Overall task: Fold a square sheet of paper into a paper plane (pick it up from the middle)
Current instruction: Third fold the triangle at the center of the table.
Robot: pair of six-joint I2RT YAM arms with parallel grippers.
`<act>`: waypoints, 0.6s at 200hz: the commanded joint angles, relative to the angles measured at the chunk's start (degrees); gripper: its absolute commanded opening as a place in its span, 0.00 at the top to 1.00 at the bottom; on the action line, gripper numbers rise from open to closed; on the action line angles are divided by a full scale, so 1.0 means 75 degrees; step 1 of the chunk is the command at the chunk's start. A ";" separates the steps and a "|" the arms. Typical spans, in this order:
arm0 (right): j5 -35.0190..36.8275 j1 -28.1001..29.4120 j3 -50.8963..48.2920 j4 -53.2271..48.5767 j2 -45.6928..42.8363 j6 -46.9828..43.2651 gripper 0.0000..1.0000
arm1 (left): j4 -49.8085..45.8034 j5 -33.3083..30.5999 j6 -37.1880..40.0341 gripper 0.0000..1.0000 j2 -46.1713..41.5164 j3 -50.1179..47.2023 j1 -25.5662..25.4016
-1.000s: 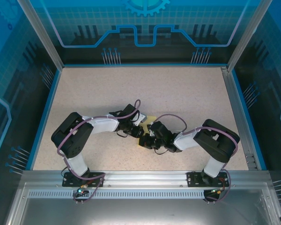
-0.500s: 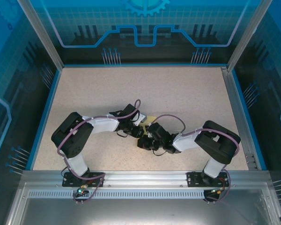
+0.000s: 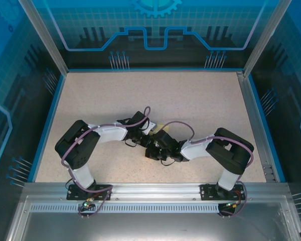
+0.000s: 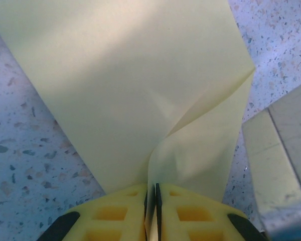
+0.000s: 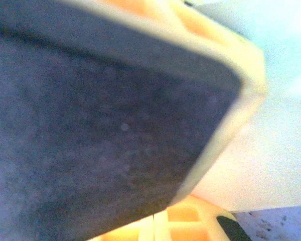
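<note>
Left gripper [image 4: 151, 201]: nearly shut, pinching the near edge of the square sheet of paper [image 4: 125, 85].
Right gripper [image 5: 153, 228]: shut, just beside the left; any hold on paper unclear.
Paper's lie: stretched straight ahead of the left jaws, over the table [image 4: 20, 150].
Paper's look: pale yellow, right flap folded, soft crease.

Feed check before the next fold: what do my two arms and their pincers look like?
Left arm and right arm: chunky black joints, white link shells, looping purple cables, black base plates. Left pincer: yellow fingers with cut-out pockets and black patches at the outer corners. Right pincer: the same yellow, pocketed fingers.
</note>
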 commanded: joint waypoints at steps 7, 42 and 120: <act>0.0475 0.0180 -0.0015 -0.1401 0.0168 0.0073 0.95 | -0.0352 -0.0025 0.0175 0.84 0.0301 -0.0015 0.0001; 0.0276 0.0047 -0.0193 -0.0812 -0.0664 -0.0069 0.94 | -0.0361 -0.0024 0.0180 0.84 0.0303 -0.0019 0.0001; 0.0139 -0.0127 -0.0436 0.0278 -0.1115 -0.0042 0.91 | -0.0349 -0.0007 0.0182 0.83 0.0293 -0.0021 0.0005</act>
